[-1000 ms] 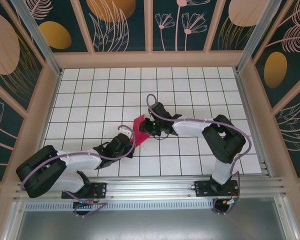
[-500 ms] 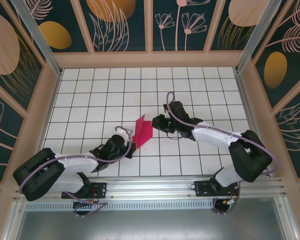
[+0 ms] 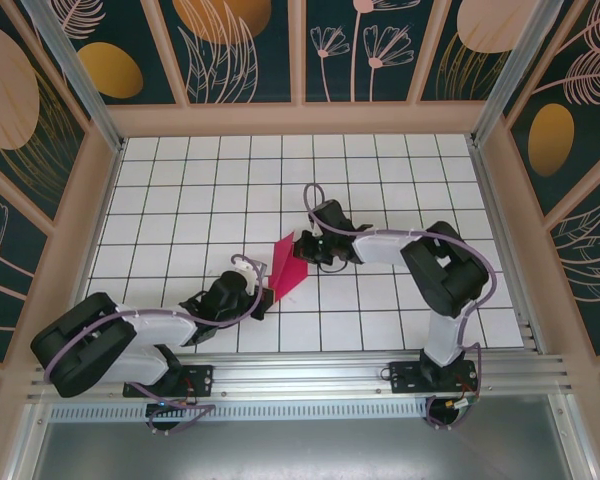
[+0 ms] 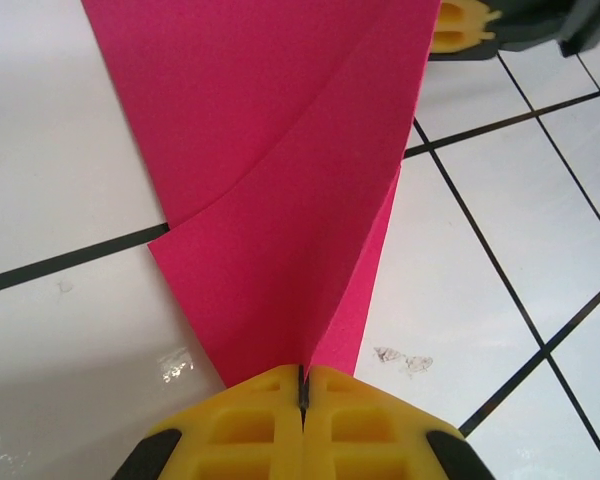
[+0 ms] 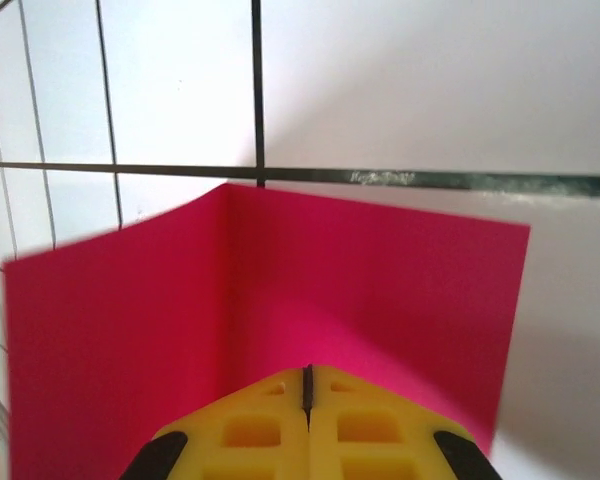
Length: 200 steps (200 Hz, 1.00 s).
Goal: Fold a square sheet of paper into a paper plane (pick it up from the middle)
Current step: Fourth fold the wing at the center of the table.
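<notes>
Versus half a second earlier, the right gripper [image 3: 303,249] had moved in from 3 o'clock of the square sheet of paper [image 3: 289,268] and reached its 1 o'clock edge, with the right elbow folded back toward the base. Its jaws had gone from part open to fully closed. In the right wrist view the yellow pads [image 5: 270,425] met with no gap, pinched on the sheet [image 5: 280,290], which stood bent with an upright crease. The left gripper [image 3: 265,294] had stayed clamped on the sheet's 7 o'clock corner. In the left wrist view its pads [image 4: 250,425] were pressed together on the pointed pink end [image 4: 280,200], one flap overlapping the other. The sheet had barely shifted and sat slightly toward 7 o'clock from the centre of the white grid table [image 3: 380,180], partly lifted between both grippers. The right gripper's yellow finger [image 4: 458,24] showed at 1 o'clock of the left wrist view, touching the paper edge. The right forearm and its purple cable [image 3: 400,240] lay across the tiles at 3 o'clock of the sheet, and the left forearm [image 3: 160,322] lay at 8 o'clock. An aluminium rail [image 3: 310,375] ran along the near edge, and patterned panels [image 3: 240,50] walled the table.
</notes>
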### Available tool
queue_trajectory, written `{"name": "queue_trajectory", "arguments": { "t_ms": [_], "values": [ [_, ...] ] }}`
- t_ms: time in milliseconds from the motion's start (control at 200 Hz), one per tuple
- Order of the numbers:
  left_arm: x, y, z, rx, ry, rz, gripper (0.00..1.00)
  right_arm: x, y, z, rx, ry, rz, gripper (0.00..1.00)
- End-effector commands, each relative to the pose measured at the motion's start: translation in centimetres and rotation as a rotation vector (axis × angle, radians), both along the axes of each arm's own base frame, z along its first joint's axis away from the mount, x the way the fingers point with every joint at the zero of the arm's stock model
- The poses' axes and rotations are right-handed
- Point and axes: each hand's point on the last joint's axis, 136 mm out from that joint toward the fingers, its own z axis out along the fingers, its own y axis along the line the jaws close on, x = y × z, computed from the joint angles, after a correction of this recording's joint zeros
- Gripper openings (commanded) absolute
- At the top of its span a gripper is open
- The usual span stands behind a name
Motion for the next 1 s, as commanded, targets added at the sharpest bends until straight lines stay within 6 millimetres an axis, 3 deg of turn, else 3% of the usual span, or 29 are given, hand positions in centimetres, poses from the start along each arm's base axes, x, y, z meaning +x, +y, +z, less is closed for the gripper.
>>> {"name": "queue_trajectory", "arguments": {
  "t_ms": [0,170,355,580,736,881,996],
  "values": [
    [0.3,-0.6,0.6,-0.022,-0.030,-0.024,0.00,0.0,-0.9,-2.1,-0.065,0.031,0.020,0.05],
    [0.4,-1.0,0.7,-0.035,-0.025,-0.041,0.00,-1.1,-3.2,-3.9,-0.145,0.072,-0.031,0.04],
    [0.5,-2.0,1.1,-0.044,-0.042,-0.090,0.00,-3.1,-5.7,-4.0,-0.148,0.091,-0.123,0.03],
    [0.4,-2.8,1.0,-0.059,-0.031,-0.125,0.00,-3.6,-6.8,-2.8,-0.142,0.067,-0.164,0.05],
    [-0.2,-3.3,0.3,-0.067,0.011,-0.166,0.00,-2.2,-6.8,-1.0,-0.174,-0.020,-0.126,0.10],
    [-0.7,-3.7,-0.2,-0.061,0.037,-0.205,0.00,-0.3,-8.7,1.1,-0.242,-0.098,-0.148,0.17],
    [-0.9,-4.0,-0.3,-0.068,0.054,-0.217,0.00,-0.2,-8.8,2.7,-0.179,-0.119,-0.125,0.17]
  ]
}}
